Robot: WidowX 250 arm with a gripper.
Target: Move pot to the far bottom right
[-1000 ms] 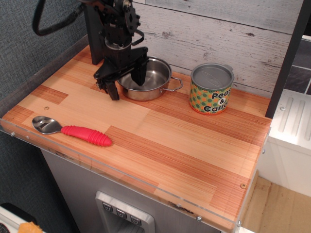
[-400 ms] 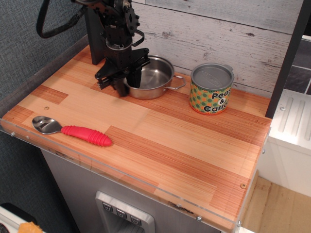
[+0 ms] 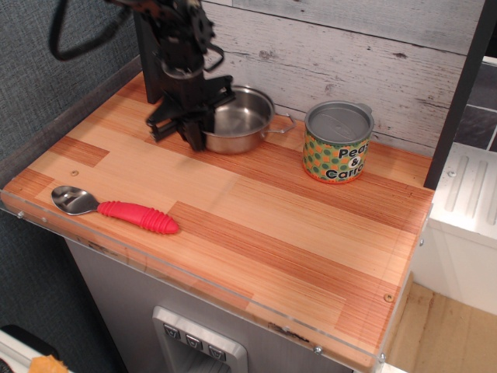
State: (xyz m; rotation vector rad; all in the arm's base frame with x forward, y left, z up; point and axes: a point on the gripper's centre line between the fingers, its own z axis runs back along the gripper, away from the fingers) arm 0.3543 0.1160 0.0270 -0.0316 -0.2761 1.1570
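A: Quick count, the one view we've got?

B: 1 pot [image 3: 237,120], 1 can [image 3: 337,143], 1 spoon [image 3: 113,208], 1 gripper [image 3: 196,124]. That's all on the table [image 3: 256,225].

A: Materials, shapes?

B: Pot's shiny steel, round, shallow, wider than the can. Thin wire loop handle sticks out on its right side [image 3: 281,124]; the other side is hidden behind the gripper. Can is a metal cylinder w/ a grey lid, label yellow-orange w/ green dots, black lettering. Spoon has a bright metal bowl and a ribbed red-pink handle, lying flat. Gripper's black, w/ a black cable [image 3: 66,48] looping off at upper left.

A: Jaws?

B: Pointing down at the pot's left rim, drawn close together and pinching it: one finger just inside the wall, the other outside, as far as I can make out.

A: Pot's where?

B: Back of the table, left of centre, near the wall. Can't tell if it's sitting on the wood or slightly off it. Can is well apart to its right, also at the back. Spoon is near the front left edge, far from both.

A: Surface, room?

B: Tabletop's wood planks, light and reddish strips mixed, w/ a clear plastic lip along the front. Back wall [image 3: 349,47] is whitewashed weathered boards; dark grey textured panel on the left. Grey cabinet front below, a white ribbed thing at far right.
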